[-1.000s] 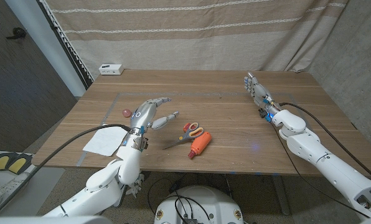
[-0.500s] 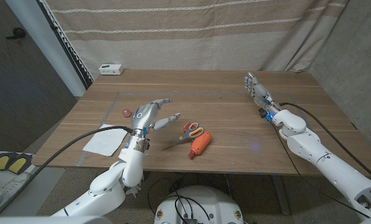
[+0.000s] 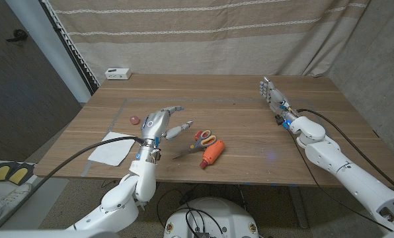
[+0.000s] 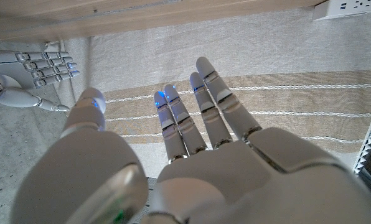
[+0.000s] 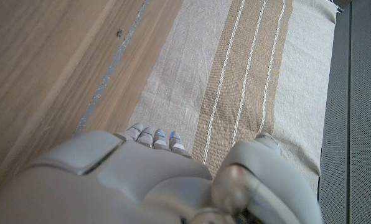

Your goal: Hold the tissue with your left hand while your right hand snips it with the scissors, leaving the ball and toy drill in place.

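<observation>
A white tissue (image 3: 111, 149) lies near the table's front left edge. My left hand (image 3: 159, 122) hovers to its right, partly open with nothing in it; the left wrist view shows the same hand (image 4: 204, 162) stretched toward the curtain. A small pink ball (image 3: 133, 119) sits just left of that hand. Scissors (image 3: 201, 140) with grey and orange handles lie mid-table, with the orange toy drill (image 3: 212, 153) beside them. My right hand (image 3: 272, 95) stands far off at the right, fingers straight and holding nothing; it also appears as right hand (image 5: 154, 177) and right hand (image 4: 30, 73).
A white box (image 3: 118, 73) sits at the table's back left corner. A striped curtain (image 3: 210, 33) hangs behind the table (image 3: 236, 112). A faint tape line (image 3: 121, 107) runs across the left part of the tabletop.
My left forearm has swung rightward under the hand, which stays over nearly the same spot by the ball. The right arm and the objects have not moved.
</observation>
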